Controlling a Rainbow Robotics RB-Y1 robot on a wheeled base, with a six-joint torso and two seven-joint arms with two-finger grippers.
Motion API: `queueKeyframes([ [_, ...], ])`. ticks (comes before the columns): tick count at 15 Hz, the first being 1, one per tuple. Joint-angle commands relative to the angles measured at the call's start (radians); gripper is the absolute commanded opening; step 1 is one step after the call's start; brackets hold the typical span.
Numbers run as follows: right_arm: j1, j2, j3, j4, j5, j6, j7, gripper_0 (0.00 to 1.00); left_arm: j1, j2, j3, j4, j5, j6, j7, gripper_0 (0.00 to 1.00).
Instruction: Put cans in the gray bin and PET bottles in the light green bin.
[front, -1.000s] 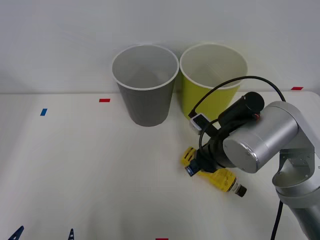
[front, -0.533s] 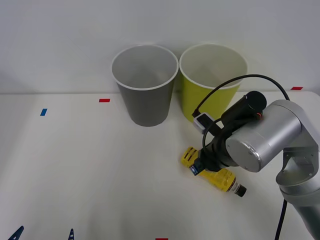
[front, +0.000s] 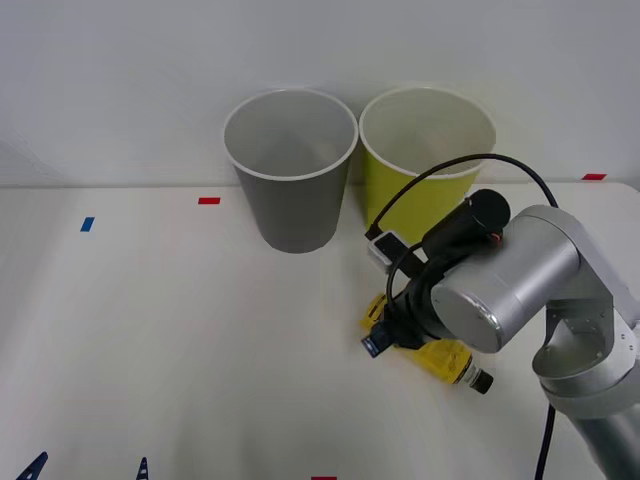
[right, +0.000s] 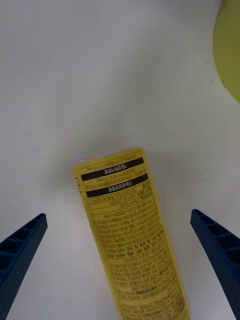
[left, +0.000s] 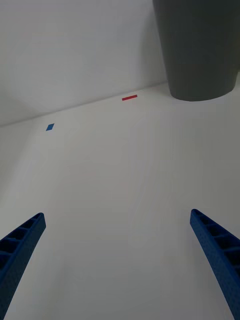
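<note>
Right gripper (right: 120, 270) hangs low over the table (front: 150, 330), fingers (right: 20, 250) spread wide to either side of the PET bottle (right: 132, 235) without touching it. Behind, at the table's far edge, the gray bin (front: 290, 170) and the light green bin (front: 425, 160) stand upright, touching side by side. The yellow-labelled bottle lies on its side just in front of the green bin, dark cap (front: 481, 382) pointing toward the robot. Left gripper (left: 120, 270) waits near the table's front left, also wide open.

Matt plastic gray bin (front: 291, 170), glossy yellow bottle label (right: 131, 235), brushed-metal arm (front: 500, 290), ribbed blue fingers (right: 219, 255)
</note>
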Motion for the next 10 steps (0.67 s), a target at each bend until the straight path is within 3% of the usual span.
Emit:
queueKeyframes([
  [1,-0.041,0.018,-0.005,0.108,-0.007,-0.04,0.022,1.0,0.0,0.0,0.0,0.0,0.0,0.0,0.0,0.99],
  [10,-0.06,0.031,-0.007,0.21,0.013,-0.085,0.028,1.0,0.0,0.0,0.0,0.0,0.0,0.0,0.0,0.99],
])
